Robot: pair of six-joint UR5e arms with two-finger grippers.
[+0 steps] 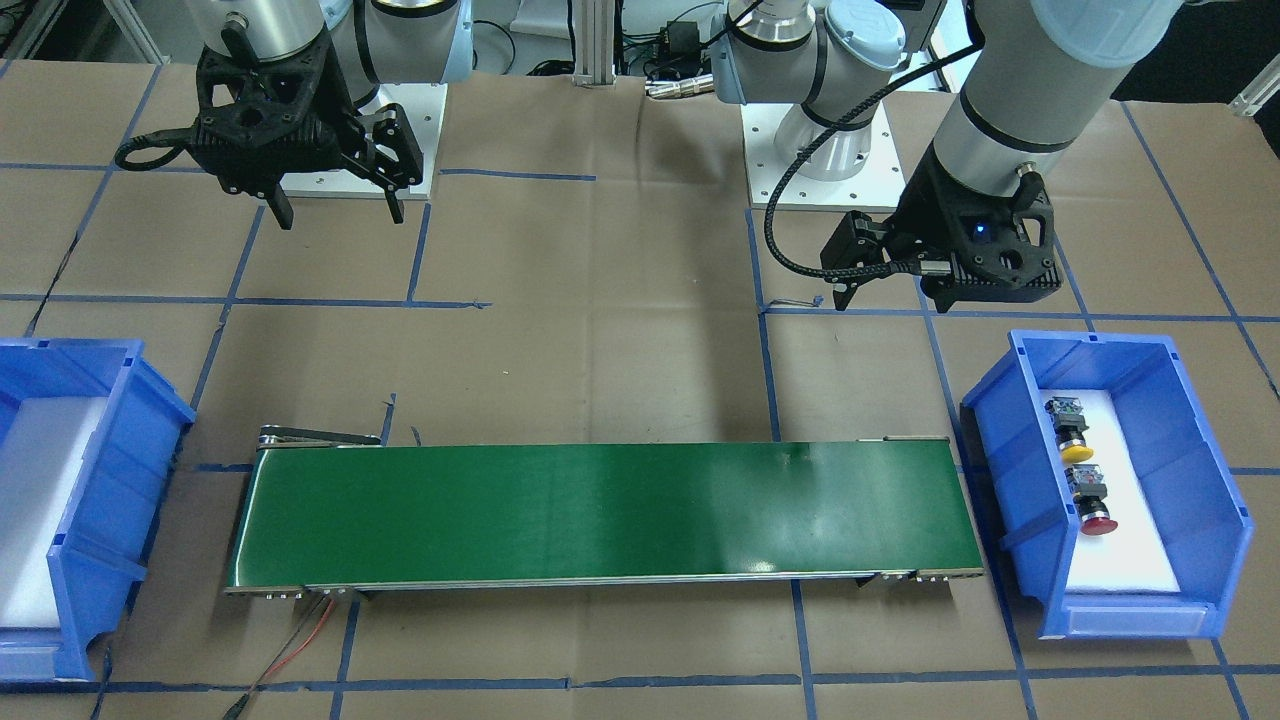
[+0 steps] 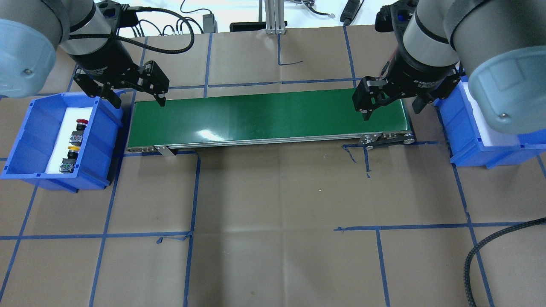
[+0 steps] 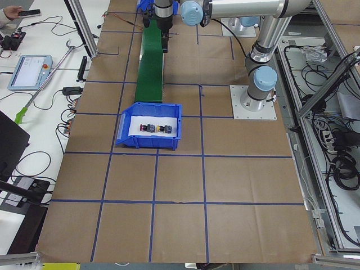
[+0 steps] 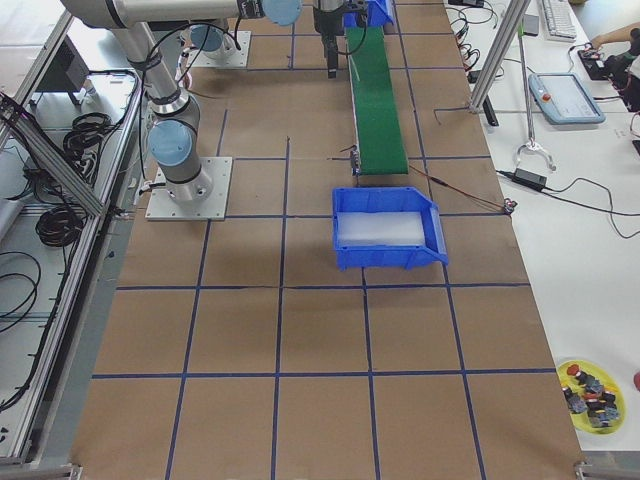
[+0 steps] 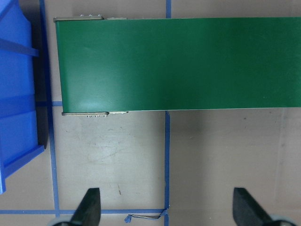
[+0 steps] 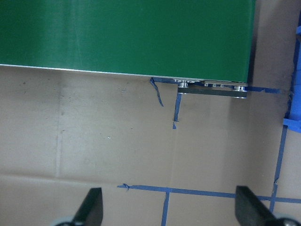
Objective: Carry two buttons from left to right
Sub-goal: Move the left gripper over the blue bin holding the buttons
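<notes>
The two buttons lie in the blue bin (image 2: 25, 145) on my left, on its white liner: the red-capped one (image 2: 79, 124) and the yellow-capped one (image 2: 72, 150). They also show in the front view, yellow (image 1: 1076, 452) and red (image 1: 1098, 522), and in the left view (image 3: 157, 129). My left gripper (image 2: 138, 101) is open and empty. It hangs over the table, on my side of the conveyor's left end, beside the bin, apart from the buttons. My right gripper (image 2: 390, 111) is open and empty over the table, on my side of the conveyor's right end. Both wrist views show spread fingertips (image 5: 89, 207) (image 6: 91, 207) with nothing between them.
A green conveyor belt (image 2: 268, 115) lies between the bins. A second blue bin (image 1: 130, 470) with a bare white liner stands on my right. A yellow dish (image 4: 590, 395) with several spare parts sits off the table. Blue tape lines cross the brown table cover.
</notes>
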